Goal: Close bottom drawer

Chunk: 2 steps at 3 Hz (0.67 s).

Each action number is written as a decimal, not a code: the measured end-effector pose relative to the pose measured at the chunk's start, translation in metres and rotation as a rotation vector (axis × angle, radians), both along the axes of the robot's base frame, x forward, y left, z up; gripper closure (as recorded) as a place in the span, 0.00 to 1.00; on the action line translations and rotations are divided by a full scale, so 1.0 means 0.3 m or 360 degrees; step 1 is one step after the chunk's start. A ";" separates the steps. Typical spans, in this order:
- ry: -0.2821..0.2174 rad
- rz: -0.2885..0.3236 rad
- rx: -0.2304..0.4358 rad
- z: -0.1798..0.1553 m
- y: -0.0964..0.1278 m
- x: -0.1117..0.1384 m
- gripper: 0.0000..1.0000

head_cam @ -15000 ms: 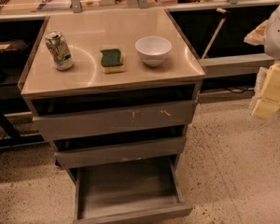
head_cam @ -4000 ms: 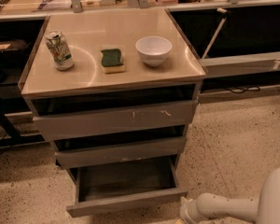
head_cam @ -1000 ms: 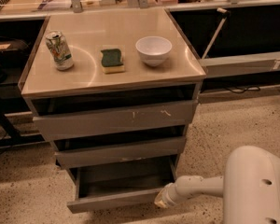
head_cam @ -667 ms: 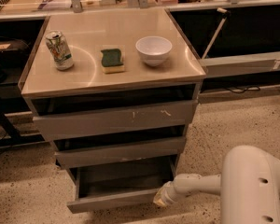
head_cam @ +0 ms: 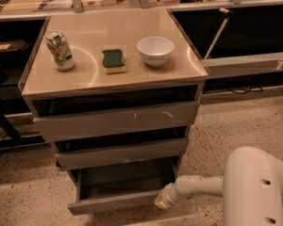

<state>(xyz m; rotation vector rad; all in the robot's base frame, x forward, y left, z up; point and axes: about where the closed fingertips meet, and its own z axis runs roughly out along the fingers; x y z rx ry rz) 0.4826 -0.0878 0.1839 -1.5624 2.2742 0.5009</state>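
Note:
The bottom drawer (head_cam: pixel 118 202) is the lowest tier of the grey three-drawer cabinet. It stands partly pulled out, its shallow tray showing and its plain front panel facing the floor side. My gripper (head_cam: pixel 161 201) reaches in from the lower right on a white arm (head_cam: pixel 203 186) and its tip rests against the right end of the drawer's front panel. The middle drawer front (head_cam: pixel 122 153) and the taller scuffed top drawer front (head_cam: pixel 117 120) sit above it.
On the cabinet top (head_cam: pixel 146 76) stand a drink can (head_cam: pixel 59 50), a green sponge (head_cam: pixel 113 60) and a white bowl (head_cam: pixel 155 50). My white arm housing (head_cam: pixel 257 187) fills the lower right. Dark shelving runs behind; speckled floor lies around.
The drawer has slid inward compared with the earliest frames. My arm came in from the lower right and moved left against the drawer front; now it is holding still there.

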 end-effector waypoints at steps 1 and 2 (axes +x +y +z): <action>0.0000 0.0000 0.0000 0.000 0.000 0.000 0.35; 0.0000 0.0000 0.0000 0.000 0.000 0.000 0.12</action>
